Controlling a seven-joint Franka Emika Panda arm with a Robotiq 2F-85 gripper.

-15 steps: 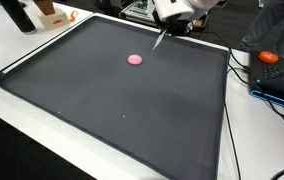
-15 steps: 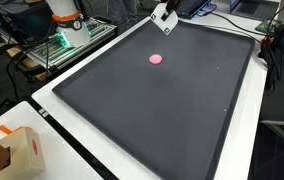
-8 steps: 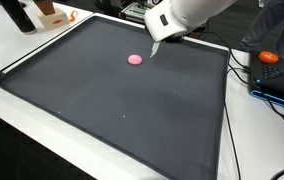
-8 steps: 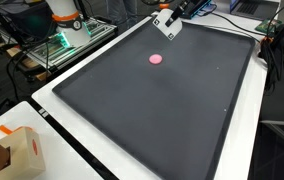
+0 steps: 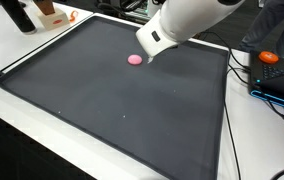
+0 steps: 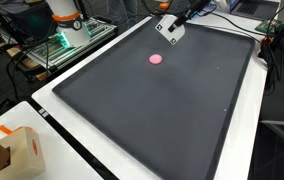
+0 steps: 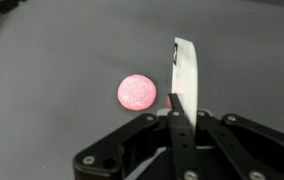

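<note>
While tool point(image 7: 182, 60), jaws together, hangs beside small round pink disc point(image 7: 137, 92) | step: likely approach | next: keep jaws shut, bring held white piece to disc.

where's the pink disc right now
The small pink round disc lies on the black mat toward its far edge; in the wrist view it sits just left of the hand.

In an exterior view, the white arm point(image 5: 187, 18) reaches in from the top edge over the dark mat point(image 5: 112, 110), with its gripper point(image 5: 149, 57) low, just beside the pink disc point(image 5: 134, 59). An orange object point(image 5: 269, 57) sits well apart, off the mat's right edge.
</note>
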